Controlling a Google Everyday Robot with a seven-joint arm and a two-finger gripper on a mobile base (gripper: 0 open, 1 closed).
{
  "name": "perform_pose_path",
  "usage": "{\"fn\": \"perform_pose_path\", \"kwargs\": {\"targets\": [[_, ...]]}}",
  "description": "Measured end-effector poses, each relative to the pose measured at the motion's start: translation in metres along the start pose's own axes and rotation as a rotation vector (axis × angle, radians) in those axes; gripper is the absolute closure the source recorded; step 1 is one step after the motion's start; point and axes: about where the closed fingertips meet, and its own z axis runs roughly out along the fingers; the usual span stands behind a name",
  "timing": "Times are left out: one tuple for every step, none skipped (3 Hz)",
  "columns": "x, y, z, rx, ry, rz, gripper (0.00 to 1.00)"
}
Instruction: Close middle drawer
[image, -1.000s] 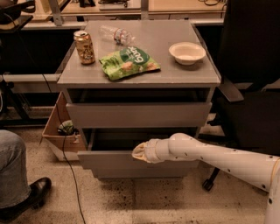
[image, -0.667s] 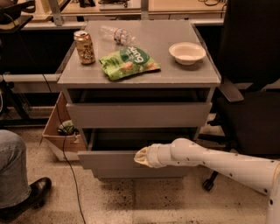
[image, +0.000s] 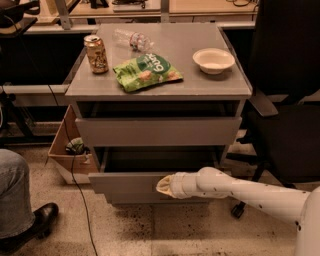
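The grey cabinet (image: 160, 90) has its middle drawer (image: 125, 182) pulled out toward me, with the dark inside of its tray (image: 160, 160) showing. My gripper (image: 165, 186) is at the end of the white arm (image: 250, 192), which reaches in from the lower right. The gripper is shut, and its cream tip rests against the middle of the drawer's flat front. The uppermost drawer (image: 157, 131) stands a little out from the cabinet. The lowest drawer (image: 150, 199) shows only as a thin strip under the middle one.
On the cabinet top are a can (image: 96, 54), a green chip bag (image: 146, 71), a clear bottle (image: 132, 38) and a white bowl (image: 213, 60). A black chair (image: 285, 110) stands at the right, a cardboard box (image: 67, 150) at the left, and a person's leg and shoe (image: 20, 215) at the lower left.
My gripper has slid slightly right and down along the middle drawer's front. The drawer itself has barely moved.
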Motion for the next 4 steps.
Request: {"fn": "perform_pose_path", "kwargs": {"targets": [[0.001,-0.005,0.015,0.029,-0.035,0.006,1.0],[0.005,-0.016,0.031,0.063,-0.059,-0.001,1.0],[0.002,-0.032,0.047,0.083,-0.084,-0.026,1.0],[-0.007,-0.047,0.066,0.096,-0.113,-0.056,1.0]]}}
